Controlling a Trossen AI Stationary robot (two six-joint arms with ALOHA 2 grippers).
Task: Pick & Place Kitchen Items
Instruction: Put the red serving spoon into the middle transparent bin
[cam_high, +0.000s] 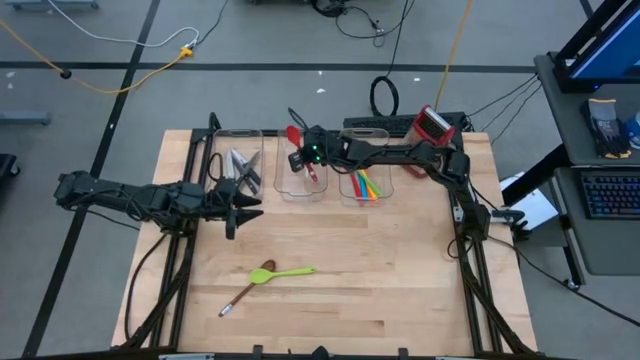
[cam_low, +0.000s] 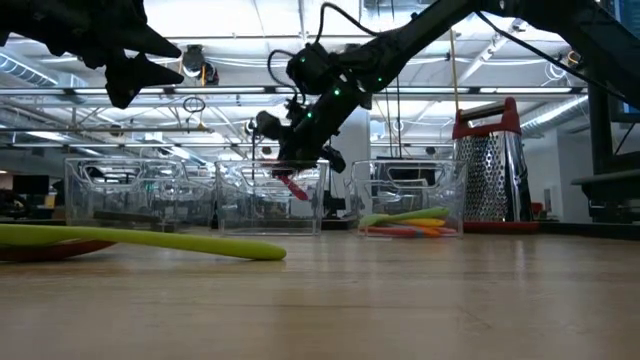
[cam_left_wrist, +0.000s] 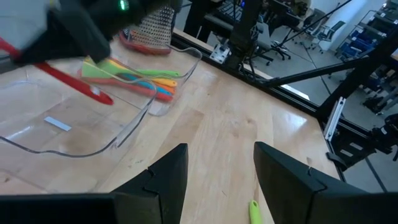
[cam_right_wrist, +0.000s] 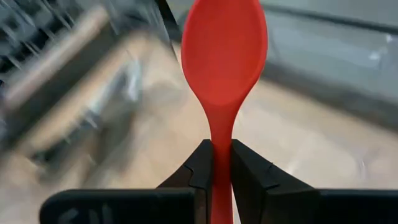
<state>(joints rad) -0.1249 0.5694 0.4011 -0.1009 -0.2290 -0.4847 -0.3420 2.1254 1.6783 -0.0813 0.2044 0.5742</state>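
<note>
The bench (cam_high: 400, 260) carries three clear bins (cam_high: 300, 180) along its far side, and the right claw (cam_right_wrist: 221, 163) hangs over the middle one, pinching a red spoon (cam_right_wrist: 222, 62) by its thin handle; the bowl juts out ahead of the fingers, the handle tail slants down below the claw into the bin, so the long axis runs tilted, bowl high and tail low. It looks like silicone or plastic: light, a little springy, smooth enough to twist in a narrow pinch; I'd judge the neck just behind the bowl, where it is held, the sensible place, since the handle is slim there and the bowl can't slide back through.

The left claw (cam_high: 232, 208) hovers spread and empty, well off to that side of the working claw, near the bin of steel utensils (cam_high: 243, 166); nearer the front edge, well below both claws, a green spoon (cam_high: 285, 272) lies flat across a wooden-handled one (cam_high: 243, 291), its axis roughly along the bench's width; the coloured spatulas (cam_high: 367, 185) lie in the bin just beside the right claw.
</note>
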